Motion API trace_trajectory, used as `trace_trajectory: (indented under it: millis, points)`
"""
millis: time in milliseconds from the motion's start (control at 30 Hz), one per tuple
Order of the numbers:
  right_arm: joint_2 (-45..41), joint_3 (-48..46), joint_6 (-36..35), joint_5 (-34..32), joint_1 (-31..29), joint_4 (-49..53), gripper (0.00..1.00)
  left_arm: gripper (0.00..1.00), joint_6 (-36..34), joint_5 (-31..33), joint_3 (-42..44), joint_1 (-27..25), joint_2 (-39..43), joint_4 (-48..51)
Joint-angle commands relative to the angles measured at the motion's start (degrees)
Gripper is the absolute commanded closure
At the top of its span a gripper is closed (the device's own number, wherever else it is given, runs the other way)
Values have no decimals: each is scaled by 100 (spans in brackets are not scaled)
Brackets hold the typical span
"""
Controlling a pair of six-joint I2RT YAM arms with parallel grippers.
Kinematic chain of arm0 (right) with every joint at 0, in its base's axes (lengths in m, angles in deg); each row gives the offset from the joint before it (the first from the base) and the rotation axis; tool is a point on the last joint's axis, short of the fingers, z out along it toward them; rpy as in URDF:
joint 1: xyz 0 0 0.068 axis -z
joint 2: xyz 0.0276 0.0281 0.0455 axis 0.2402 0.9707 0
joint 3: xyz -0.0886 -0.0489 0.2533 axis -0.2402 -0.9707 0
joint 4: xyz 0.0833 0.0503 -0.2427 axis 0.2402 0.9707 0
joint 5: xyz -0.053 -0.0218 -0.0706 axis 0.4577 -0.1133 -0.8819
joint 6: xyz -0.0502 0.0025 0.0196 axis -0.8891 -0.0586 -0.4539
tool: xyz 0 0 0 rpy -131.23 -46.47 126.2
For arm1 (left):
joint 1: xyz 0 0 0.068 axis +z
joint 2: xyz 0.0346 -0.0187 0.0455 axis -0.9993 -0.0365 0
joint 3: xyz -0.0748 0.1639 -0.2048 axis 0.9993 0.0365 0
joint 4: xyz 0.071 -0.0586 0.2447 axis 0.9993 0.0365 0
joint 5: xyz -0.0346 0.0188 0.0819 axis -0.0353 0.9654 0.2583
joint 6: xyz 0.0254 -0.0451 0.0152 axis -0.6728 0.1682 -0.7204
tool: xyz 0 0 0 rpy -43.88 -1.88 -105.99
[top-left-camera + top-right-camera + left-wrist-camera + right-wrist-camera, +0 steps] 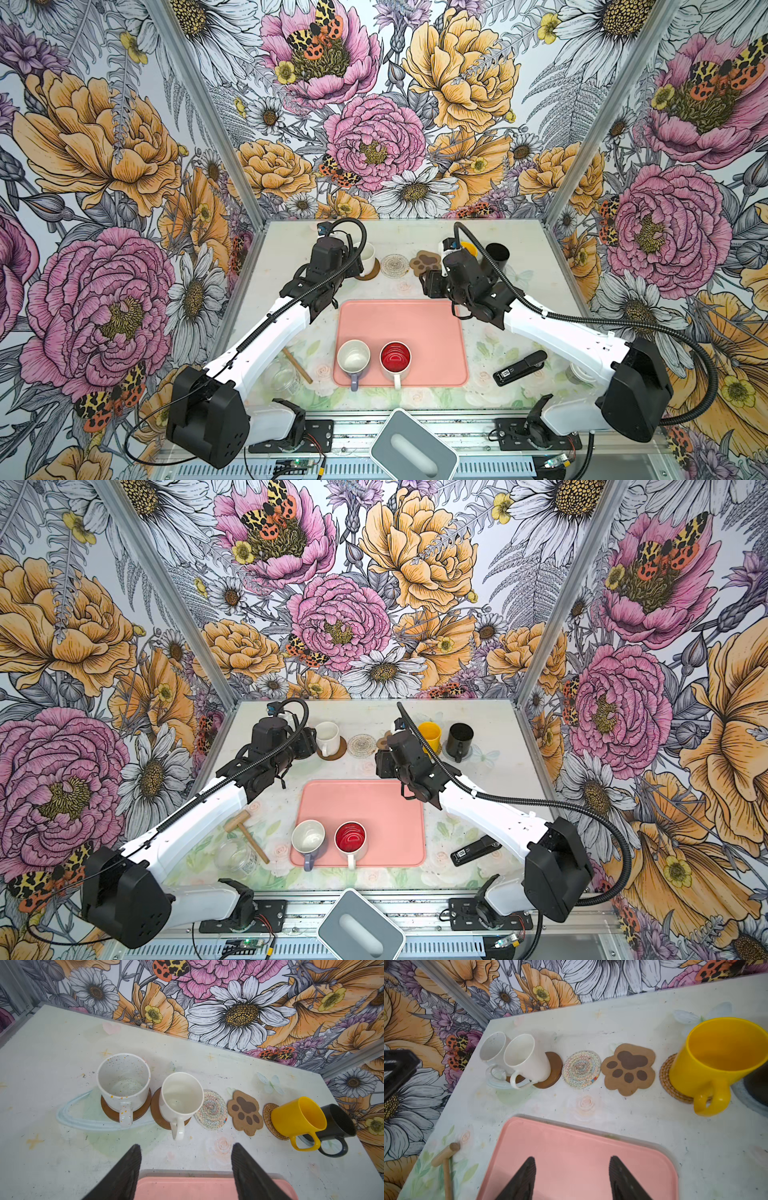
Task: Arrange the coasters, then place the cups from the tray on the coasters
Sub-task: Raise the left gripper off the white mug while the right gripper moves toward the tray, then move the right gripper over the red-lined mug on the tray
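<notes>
**Grippers.** The left gripper has its jaws well apart with nothing between them. Its fingers hang over bare table just past the far edge of the tray, in line with the plain white cup. The right gripper is likewise spread and empty, above the far part of the tray.

**Tray.** In both top views the lavender cup and the red-lined cup stand upright side by side at the near edge, handles toward the near side.

**Far row, from the left.**
- The speckled white cup stands on a brown disc.
- The plain white cup stands on the second brown disc, off centre.
- The whitish woven round is bare.
- The paw-print coaster is bare.
- The yellow cup stands on the rattan round.
- The black cup stands just beside the yellow one. Whether they touch cannot be told, and what lies under it is largely hidden.
</notes>
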State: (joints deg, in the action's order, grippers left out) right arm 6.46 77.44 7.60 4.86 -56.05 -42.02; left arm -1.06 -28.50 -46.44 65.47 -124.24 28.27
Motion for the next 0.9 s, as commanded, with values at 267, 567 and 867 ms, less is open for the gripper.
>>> trace_trajectory:
  millis: [267,567,867]
  points:
    - [0,63,-116,-948,-1384,1509,41,28,98,-346,333,362,459,-352]
    - [-134,-113,95,-978,-2274,1721,40,25,162,-338,555,486,781,-406]
    - [73,-265,287,-925,-2993,1763,40,25,229,-405,572,500,762,-443]
